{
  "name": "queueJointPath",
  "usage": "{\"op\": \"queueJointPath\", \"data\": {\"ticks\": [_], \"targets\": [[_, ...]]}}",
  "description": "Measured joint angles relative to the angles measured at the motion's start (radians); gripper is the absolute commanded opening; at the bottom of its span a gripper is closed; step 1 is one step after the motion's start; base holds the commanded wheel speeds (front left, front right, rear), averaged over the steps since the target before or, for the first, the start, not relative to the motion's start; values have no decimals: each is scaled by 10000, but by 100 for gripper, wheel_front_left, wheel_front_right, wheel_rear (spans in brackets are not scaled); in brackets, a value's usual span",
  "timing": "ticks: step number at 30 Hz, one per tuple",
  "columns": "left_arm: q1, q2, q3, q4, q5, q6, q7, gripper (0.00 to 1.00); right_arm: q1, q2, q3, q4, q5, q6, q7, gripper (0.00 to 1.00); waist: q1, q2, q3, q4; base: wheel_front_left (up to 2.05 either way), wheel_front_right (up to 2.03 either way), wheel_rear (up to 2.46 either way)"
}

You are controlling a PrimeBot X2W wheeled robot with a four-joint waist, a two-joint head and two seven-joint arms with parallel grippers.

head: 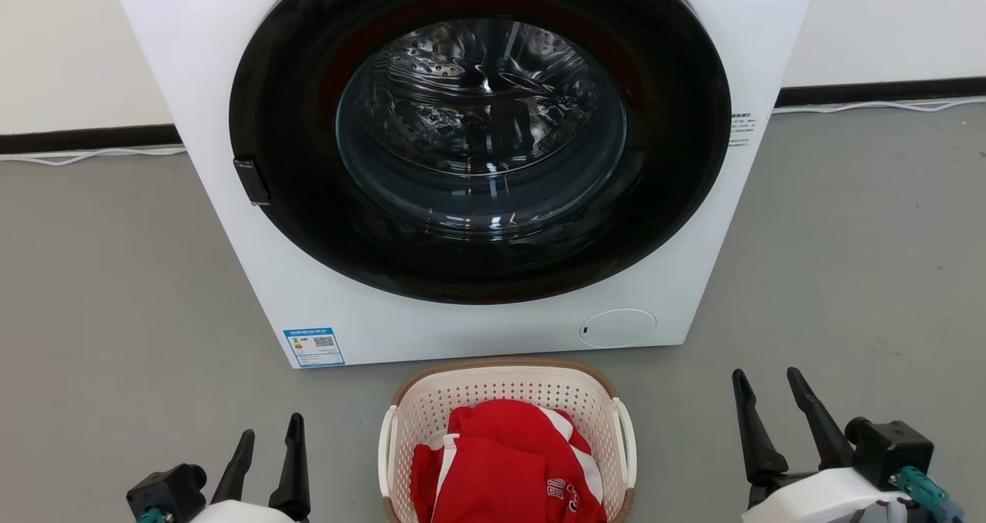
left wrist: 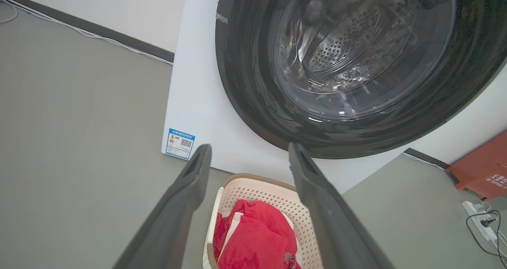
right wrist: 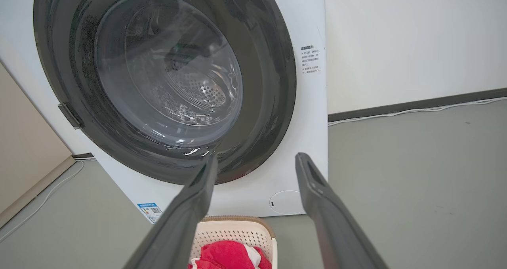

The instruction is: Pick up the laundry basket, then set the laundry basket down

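The cream-white perforated laundry basket (head: pixel 501 400) with its brown rim stands on the floor just in front of the washing machine, at the bottom middle of the head view. Red-and-white clothing (head: pixel 508 465) lies inside it. My left gripper (head: pixel 269 430) is open at the lower left, off the basket's left side and apart from it. My right gripper (head: pixel 766 380) is open at the lower right, well clear of the basket's right handle (head: pixel 628 438). The basket (left wrist: pixel 273 197) appears between the left fingers in the left wrist view, and the basket (right wrist: pixel 237 231) sits low in the right wrist view.
A white front-loading washing machine (head: pixel 477 161) with a dark round door stands right behind the basket. Grey floor spreads to both sides. White cables run along the black skirting. A power strip (left wrist: pixel 479 221) and an orange-red object (left wrist: pixel 481 168) lie on the floor to the machine's right.
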Motion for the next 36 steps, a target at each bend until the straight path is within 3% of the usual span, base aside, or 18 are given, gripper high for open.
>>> {"op": "queueJointPath", "data": {"ticks": [23,36], "targets": [[12,13,82,138,2483,-2,-614,100,-1,-148,274,38,-2872,10,-648,100,0,0,-7,-58,0,0,0],[13,19,94,176,2474,-2,-614,100,-3,-96,213,38,-2823,10,-648,100,0,0,128,-62,0,0,0]]}}
